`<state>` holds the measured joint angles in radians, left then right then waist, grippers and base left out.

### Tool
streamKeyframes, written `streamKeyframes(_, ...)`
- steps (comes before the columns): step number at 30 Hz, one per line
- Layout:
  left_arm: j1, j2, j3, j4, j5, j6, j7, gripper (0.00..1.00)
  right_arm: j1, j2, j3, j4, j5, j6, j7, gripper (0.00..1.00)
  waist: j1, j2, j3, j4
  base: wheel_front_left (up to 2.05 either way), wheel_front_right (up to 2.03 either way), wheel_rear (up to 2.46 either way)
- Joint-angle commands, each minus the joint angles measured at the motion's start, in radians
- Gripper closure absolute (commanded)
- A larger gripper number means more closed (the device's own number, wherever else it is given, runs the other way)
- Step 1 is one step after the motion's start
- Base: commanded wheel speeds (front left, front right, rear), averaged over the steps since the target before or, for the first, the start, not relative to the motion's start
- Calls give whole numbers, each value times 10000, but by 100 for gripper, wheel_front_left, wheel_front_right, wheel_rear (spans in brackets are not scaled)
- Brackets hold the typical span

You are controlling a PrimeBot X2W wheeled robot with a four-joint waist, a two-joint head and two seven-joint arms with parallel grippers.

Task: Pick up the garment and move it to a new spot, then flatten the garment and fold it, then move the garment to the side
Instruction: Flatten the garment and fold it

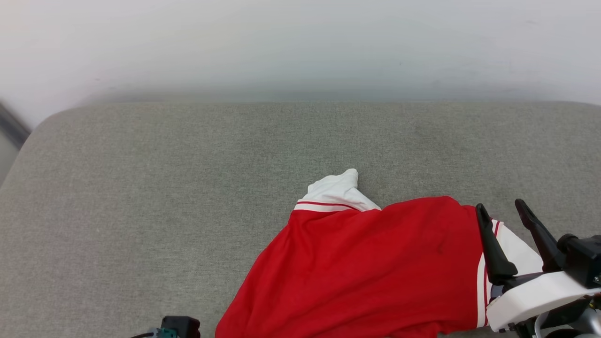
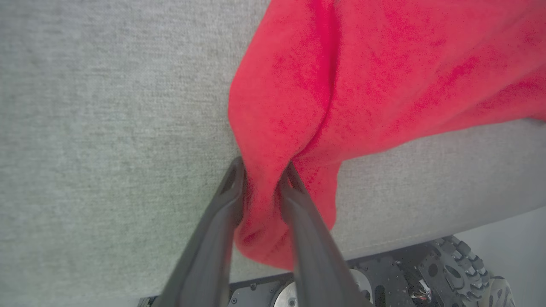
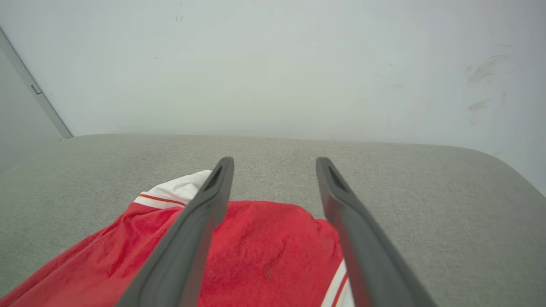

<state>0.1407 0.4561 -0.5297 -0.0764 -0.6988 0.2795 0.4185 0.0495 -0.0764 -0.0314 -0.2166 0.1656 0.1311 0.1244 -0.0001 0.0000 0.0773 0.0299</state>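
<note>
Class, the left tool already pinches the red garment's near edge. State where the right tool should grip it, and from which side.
Probably the white striped sleeve at the garment's right end, from above: it lies just beneath the open right tool, far from the left tool's pinch, so the cloth could stretch between them.

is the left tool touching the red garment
Touching. The left wrist view shows the left tool closed on a bunched fold of the garment, red cloth pinched in its grip.
</note>
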Motion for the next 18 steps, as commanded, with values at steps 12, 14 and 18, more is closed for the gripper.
streamKeyframes(12, -1804, -260, 259, -818, 1376, -198, -2001, 0, 207, 100, 47, -255, -26, -7, 232, 0, 1, 0, -224, -214, 0, 0, 0)
streamKeyframes(14, -2039, -322, 282, -792, 1455, -243, -2129, 0, 143, 106, 62, -274, -20, -7, 266, 0, 1, 0, -150, -259, 0, 0, 0)
streamKeyframes(18, -3328, -720, 311, -443, 1682, -542, -2602, 0, -204, 129, 156, -411, -15, -7, 221, 0, 1, 0, 251, -499, 0, 0, 0)
